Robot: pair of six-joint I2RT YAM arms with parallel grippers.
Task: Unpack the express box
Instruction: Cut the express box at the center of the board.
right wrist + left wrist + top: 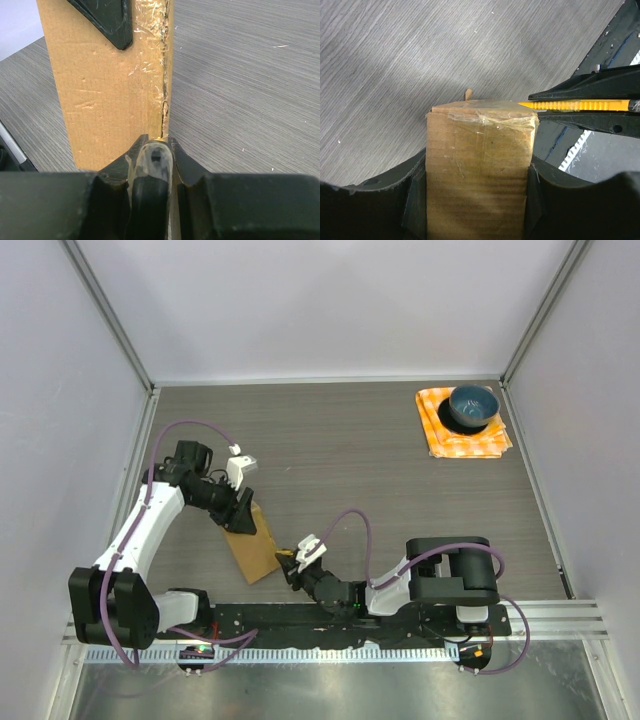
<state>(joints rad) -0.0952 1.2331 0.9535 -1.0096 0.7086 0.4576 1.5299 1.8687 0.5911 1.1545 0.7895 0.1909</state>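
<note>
The express box (252,545) is a flat brown cardboard carton with clear tape, held up over the table near the front left. My left gripper (238,512) is shut on its far end; in the left wrist view the box (480,165) fills the space between my fingers (415,200). My right gripper (296,562) is shut on a yellow utility knife (575,105), whose tip touches the box's near corner. In the right wrist view the knife (150,170) sits between my jaws, pointing along the box's (100,90) torn taped seam. A left finger (107,20) presses on the box there.
A blue bowl (472,406) sits on an orange checked cloth (462,438) at the back right corner. White walls with metal posts enclose the table. The metal rail (560,618) with the arm bases runs along the near edge.
</note>
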